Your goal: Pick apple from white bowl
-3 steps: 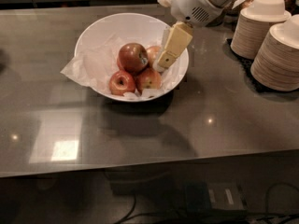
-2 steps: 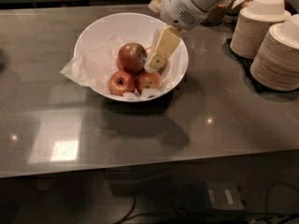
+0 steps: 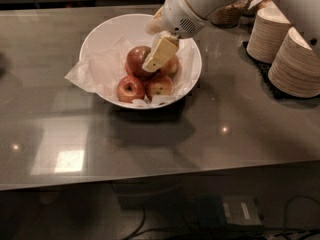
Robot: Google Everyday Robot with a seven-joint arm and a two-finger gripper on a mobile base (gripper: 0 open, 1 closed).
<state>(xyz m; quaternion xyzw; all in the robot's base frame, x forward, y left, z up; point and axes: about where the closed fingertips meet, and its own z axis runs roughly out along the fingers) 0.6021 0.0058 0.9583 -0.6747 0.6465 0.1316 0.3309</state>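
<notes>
The white bowl (image 3: 105, 31), lined with crumpled white paper, stands on the grey counter at the upper middle. It holds the large dark red apple (image 3: 136, 60) and several smaller red-yellow apples, one at the front left (image 3: 130, 88) and one at the front right (image 3: 160, 85). My gripper (image 3: 153, 51) reaches down into the bowl from the upper right. Its jaws are open. One cream finger (image 3: 160, 54) lies across the right side of the large apple, with its tip at the apple's lower right edge. Nothing is held.
Two stacks of tan disposable bowls (image 3: 295, 64) stand at the right edge of the counter on a dark mat. A basket-like object (image 3: 227, 15) sits behind the arm. The counter's front edge runs along the lower part of the view.
My gripper has moved left and down into the bowl, from the bowl's right rim to the right side of the large apple. The apples have not moved.
</notes>
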